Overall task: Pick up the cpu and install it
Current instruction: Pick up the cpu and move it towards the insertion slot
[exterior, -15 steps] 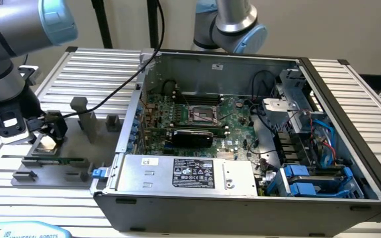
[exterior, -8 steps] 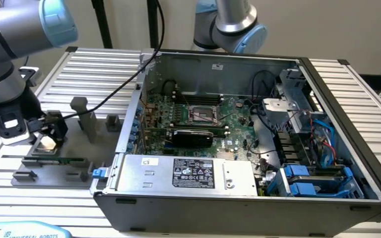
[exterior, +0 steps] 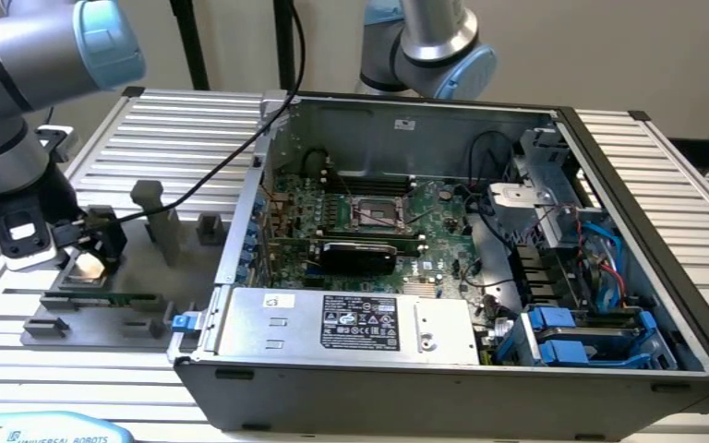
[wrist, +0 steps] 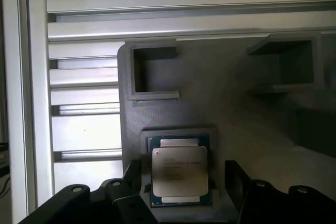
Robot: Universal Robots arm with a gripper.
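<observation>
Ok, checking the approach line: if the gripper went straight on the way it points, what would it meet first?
Probably the cpu, lying centred between the open fingers of the gripper. The fingers themselves look set to reach the grey holder beside it, though depth is unclear.

The small flat square silvery-metal cpu is seated in a recess of the dark grey moulded fixture tray, which is laid on the ribbed aluminium table; the black two-fingered gripper is held over the cpu, one finger at each side with a gap left; the long green memory stick is placed on the same tray, nearer the camera; the open grey steel computer case is set at the exterior view's right of the tray; inside it, the black metal-framed square socket is found behind the grey power-supply box.
</observation>
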